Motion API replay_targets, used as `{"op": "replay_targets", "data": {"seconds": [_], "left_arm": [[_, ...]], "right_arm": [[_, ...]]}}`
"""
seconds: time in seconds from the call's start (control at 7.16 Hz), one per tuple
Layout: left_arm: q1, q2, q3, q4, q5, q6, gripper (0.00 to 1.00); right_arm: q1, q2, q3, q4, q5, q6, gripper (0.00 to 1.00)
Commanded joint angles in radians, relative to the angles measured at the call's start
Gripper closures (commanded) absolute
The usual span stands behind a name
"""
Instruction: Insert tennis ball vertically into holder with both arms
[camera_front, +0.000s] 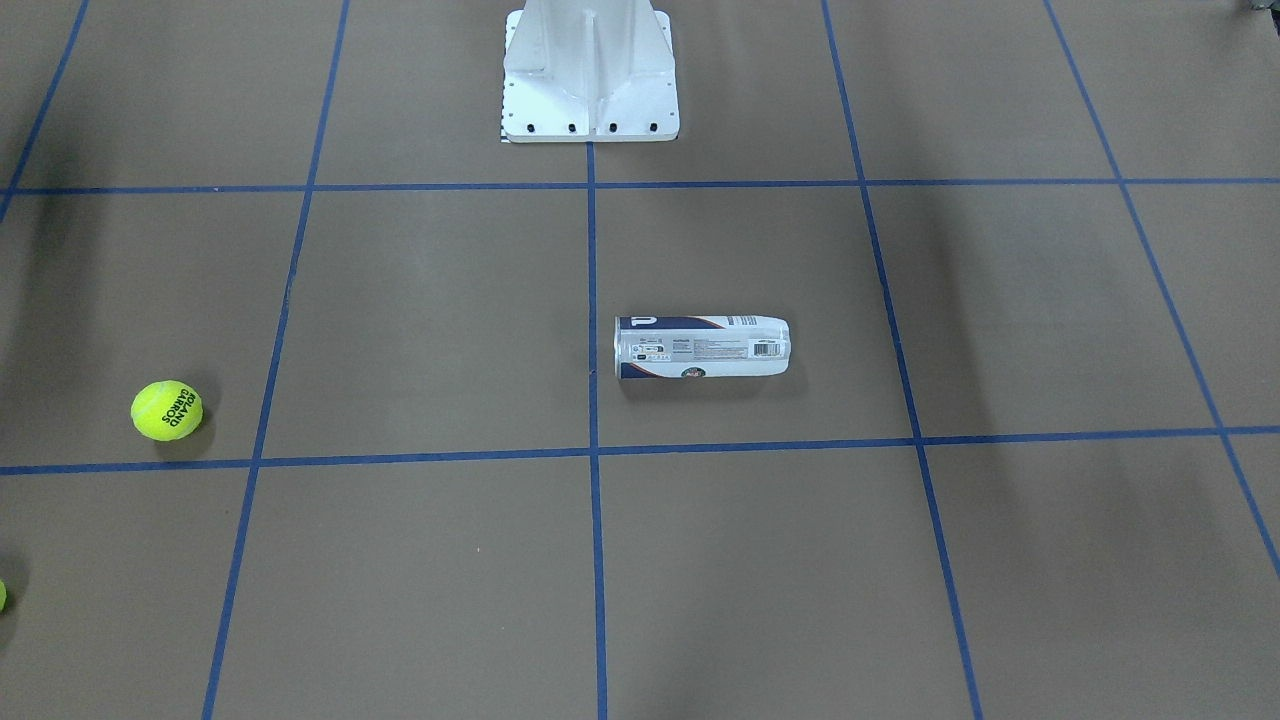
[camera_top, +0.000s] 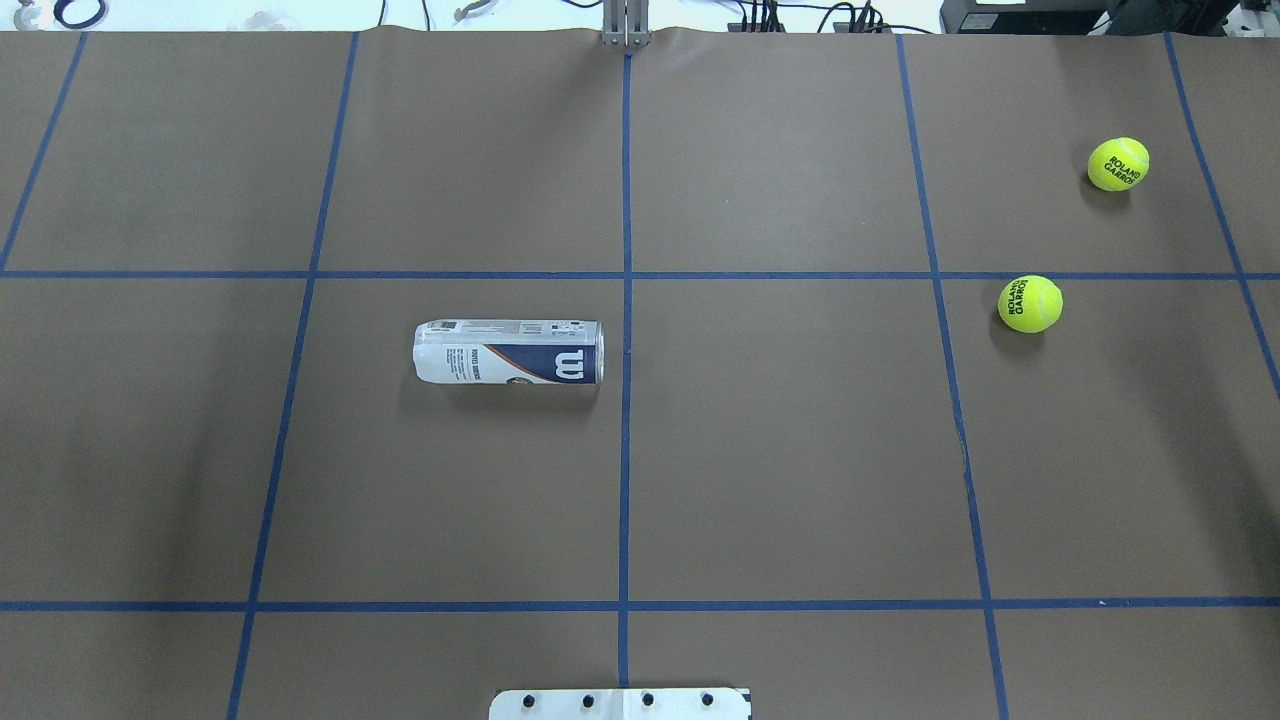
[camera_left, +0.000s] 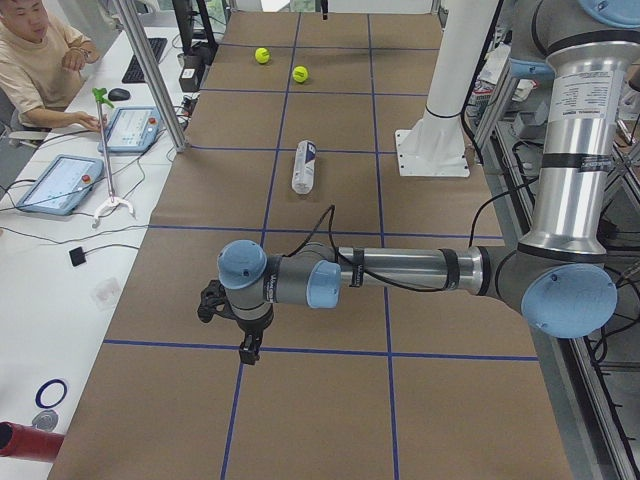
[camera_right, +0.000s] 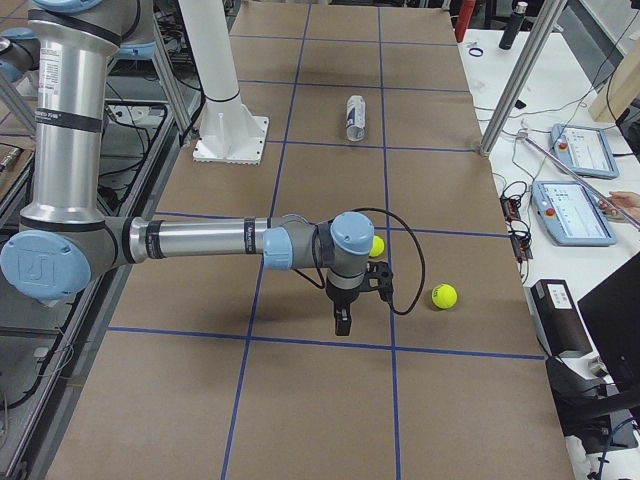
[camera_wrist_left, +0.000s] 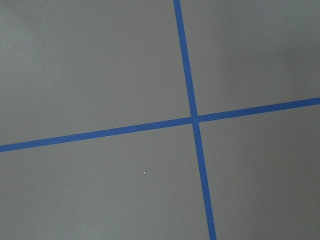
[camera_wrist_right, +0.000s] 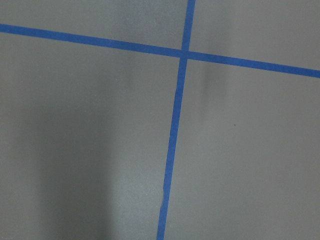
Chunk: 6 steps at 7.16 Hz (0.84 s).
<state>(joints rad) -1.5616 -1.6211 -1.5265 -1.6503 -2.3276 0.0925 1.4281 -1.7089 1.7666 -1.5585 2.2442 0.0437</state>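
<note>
The holder (camera_front: 702, 347) lies on its side on the brown table, near the middle; in the overhead view (camera_top: 509, 351) it lies left of the centre line with its "W" end toward the centre. A tennis ball (camera_top: 1030, 303) rests far to the right, but far to the left in the front-facing view (camera_front: 166, 410). A second ball (camera_top: 1118, 164) lies beyond it. My left gripper (camera_left: 246, 348) shows only in the exterior left view, hovering over bare table far from the holder (camera_left: 304, 167). My right gripper (camera_right: 342, 322) shows in the exterior right view, close to one ball (camera_right: 377, 246). I cannot tell whether either is open or shut.
The white pedestal base (camera_front: 590, 70) stands at the robot's side of the table. Blue tape lines (camera_wrist_left: 192, 119) cross the table under both wrist cameras. An operator (camera_left: 40, 60) sits beside the table with tablets (camera_left: 62, 183); a red cylinder (camera_left: 28, 441) lies nearby.
</note>
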Motion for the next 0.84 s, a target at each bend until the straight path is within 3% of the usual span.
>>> {"op": "replay_targets", "data": {"seconds": [0.0, 0.7], "left_arm": [[0.000, 0.001, -0.015, 0.000, 0.007, 0.001, 0.00], [0.000, -0.011, -0.023, -0.011, 0.007, 0.004, 0.00]], "right_arm": [[0.000, 0.000, 0.001, 0.000, 0.000, 0.002, 0.00], [-0.005, 0.038, 0.040, 0.032, 0.009, 0.010, 0.00]]}}
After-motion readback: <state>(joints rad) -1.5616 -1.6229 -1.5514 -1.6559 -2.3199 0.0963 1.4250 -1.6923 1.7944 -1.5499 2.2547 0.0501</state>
